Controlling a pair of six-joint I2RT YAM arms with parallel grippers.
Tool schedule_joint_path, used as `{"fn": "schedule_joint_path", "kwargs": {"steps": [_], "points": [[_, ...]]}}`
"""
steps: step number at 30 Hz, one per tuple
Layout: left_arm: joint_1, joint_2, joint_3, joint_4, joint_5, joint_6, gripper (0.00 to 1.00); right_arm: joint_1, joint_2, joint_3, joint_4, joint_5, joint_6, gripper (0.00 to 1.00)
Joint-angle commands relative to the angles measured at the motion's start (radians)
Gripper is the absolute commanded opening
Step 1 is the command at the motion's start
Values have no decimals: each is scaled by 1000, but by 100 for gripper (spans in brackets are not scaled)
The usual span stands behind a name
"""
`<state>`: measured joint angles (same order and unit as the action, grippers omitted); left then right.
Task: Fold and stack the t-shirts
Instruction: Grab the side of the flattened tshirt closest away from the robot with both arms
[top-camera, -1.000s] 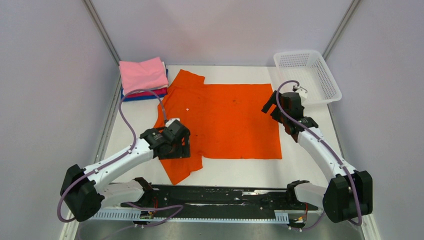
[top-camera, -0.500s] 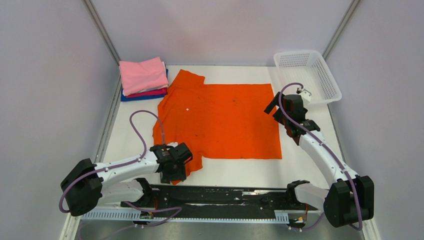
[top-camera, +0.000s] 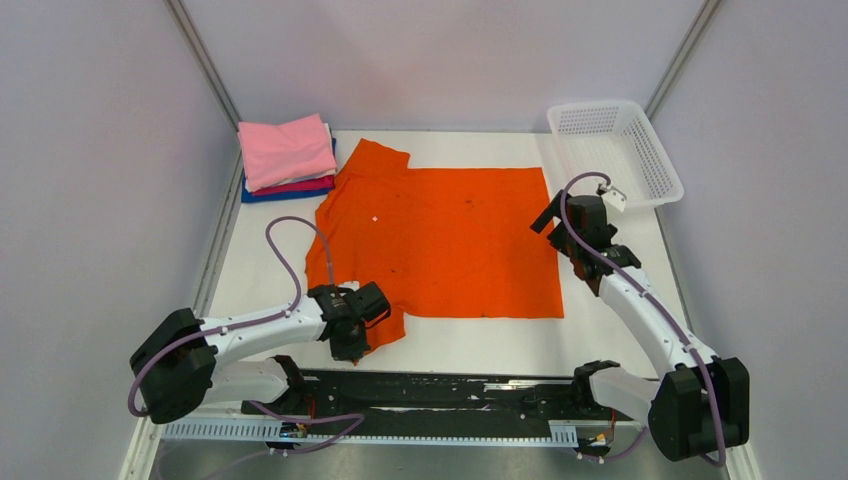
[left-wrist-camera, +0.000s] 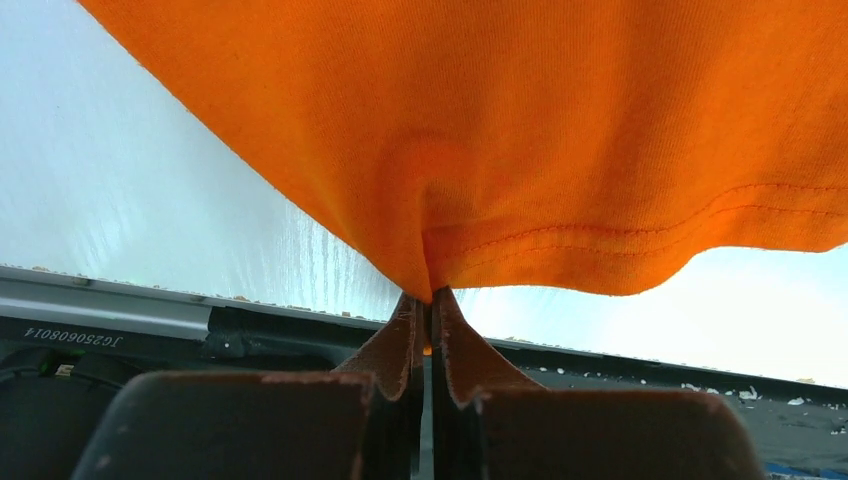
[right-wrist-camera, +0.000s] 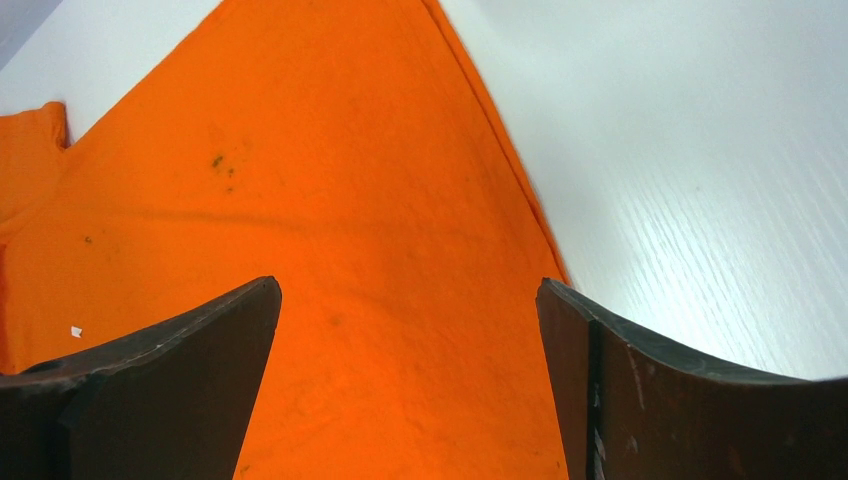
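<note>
The orange t-shirt (top-camera: 440, 240) lies spread flat on the white table, collar end to the left. My left gripper (top-camera: 352, 345) is at its near left sleeve, by the table's front edge. In the left wrist view that gripper (left-wrist-camera: 430, 300) is shut on the hemmed edge of the orange t-shirt (left-wrist-camera: 500, 120), which puckers where it is pinched. My right gripper (top-camera: 548, 215) hovers over the shirt's right edge near its far corner. Seen from the right wrist, this gripper (right-wrist-camera: 408, 290) is open, with flat orange cloth (right-wrist-camera: 330, 220) below and nothing between the fingers. The folded t-shirts (top-camera: 287, 152) are stacked at the far left, pink on top.
A white mesh basket (top-camera: 615, 150) stands at the far right corner. Grey walls close in the table on the left, right and back. A black rail (top-camera: 440, 392) runs along the near edge between the arm bases.
My left gripper has come down from over the shirt's left side to the near sleeve and shut on its hem. The right gripper has drifted slightly right and stayed open.
</note>
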<state>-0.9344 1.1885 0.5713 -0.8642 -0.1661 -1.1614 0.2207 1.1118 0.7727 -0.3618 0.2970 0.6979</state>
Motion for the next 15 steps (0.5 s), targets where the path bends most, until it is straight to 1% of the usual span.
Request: {"fn": "schedule_joint_path", "kwargs": {"steps": [1, 4, 7, 11, 13, 15], "points": [[-3, 10, 14, 3, -12, 18, 0, -12, -94, -61, -100, 19, 122, 100], [-3, 3, 29, -30, 23, 56, 0, -13, -176, -126, -192, 32, 180, 98], [-3, -3, 32, -28, 59, 95, 0, -19, -277, -212, -272, 39, 239, 96], [-3, -22, 15, -16, 108, 110, 0, -21, -390, -281, -364, -21, 314, 92], [-3, -36, 11, -17, 115, 111, 0, -21, -417, -298, -389, -49, 345, 87], [-3, -57, 13, -17, 117, 116, 0, -20, -431, -321, -394, -67, 356, 78]]}}
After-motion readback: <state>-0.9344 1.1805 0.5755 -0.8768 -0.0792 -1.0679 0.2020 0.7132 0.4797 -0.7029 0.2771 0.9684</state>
